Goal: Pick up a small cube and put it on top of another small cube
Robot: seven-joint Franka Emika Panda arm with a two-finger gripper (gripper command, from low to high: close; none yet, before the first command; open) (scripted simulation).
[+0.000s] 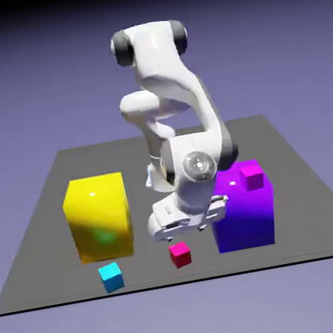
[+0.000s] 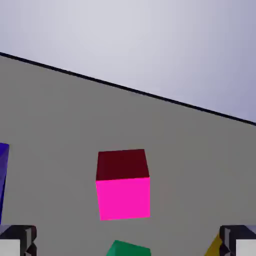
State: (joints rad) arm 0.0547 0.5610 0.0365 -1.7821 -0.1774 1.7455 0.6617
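The small red cube [image 1: 180,254] rests on the grey table near its front edge. The hand view shows the red cube [image 2: 122,185] in the middle, ahead of the fingers and apart from them. My gripper [image 1: 183,233] hangs just above and behind it, open. Its grey fingertips [image 2: 17,241] stand wide apart at the bottom corners of the hand view, with nothing held between them. The small cyan cube [image 1: 111,276] lies alone towards the exterior view's left of the red one and is out of the hand view.
A big yellow cube [image 1: 97,216] stands at the exterior view's left. A big purple cube [image 1: 244,213] at the right carries a tiny magenta cube [image 1: 252,176]. A green cube's top [image 2: 127,248] shows between the fingertips. The table's front edge [image 1: 294,261] is close.
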